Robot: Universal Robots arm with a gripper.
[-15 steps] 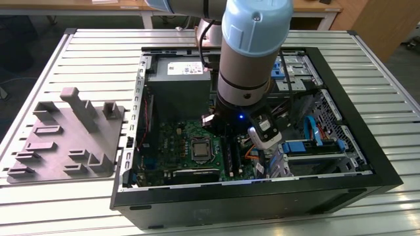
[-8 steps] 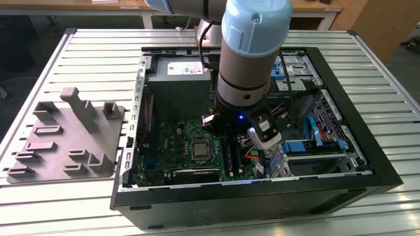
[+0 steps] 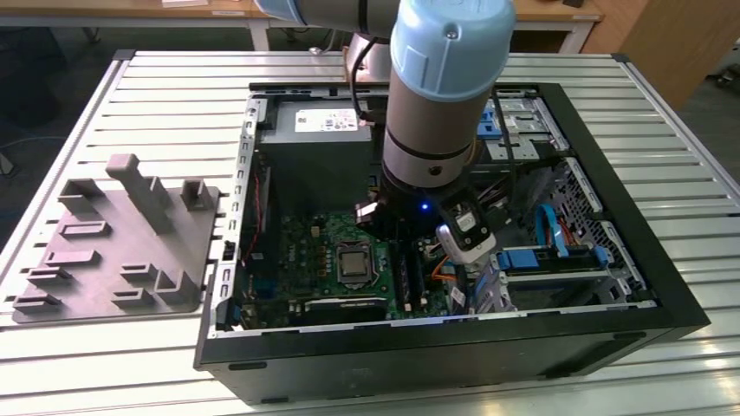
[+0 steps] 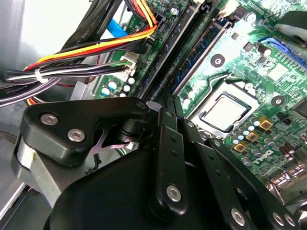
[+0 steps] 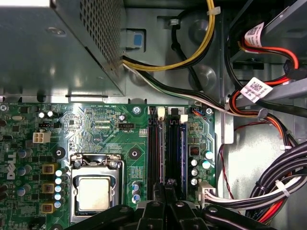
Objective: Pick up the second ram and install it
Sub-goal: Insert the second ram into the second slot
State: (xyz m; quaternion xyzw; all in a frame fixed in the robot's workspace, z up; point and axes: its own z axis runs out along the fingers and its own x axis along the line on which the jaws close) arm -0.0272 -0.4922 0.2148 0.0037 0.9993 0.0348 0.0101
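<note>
Right now the arm is plunged deep into the open computer case (image 3: 682,303), wrist column standing near the centre of the exterior view, directly over the green motherboard (image 3: 318,238). In the first wrist view the gripper (image 5: 166,184) sits at the bottom centre of the frame, its black fingers drawn in tight together at the near end of the RAM slots (image 5: 154,148). A blue strip runs along a slot just beside them, and that looks like the second ram (image 5: 183,148), already lying down in its slot rather than carried in the claw. From the second wrist view the same blue edge (image 4: 201,52) shows in the upper middle, lined up inside the black slot walls. Whether the fingertips are pinching anything I cannot tell, since the tips meet right at the slot end. My read: pickup is done, the stick is in place, and the seating press is either under way or finished. The CPU socket (image 5: 93,191) sits untouched at lower left; the cable bundle (image 5: 268,187) stays clear.
</note>
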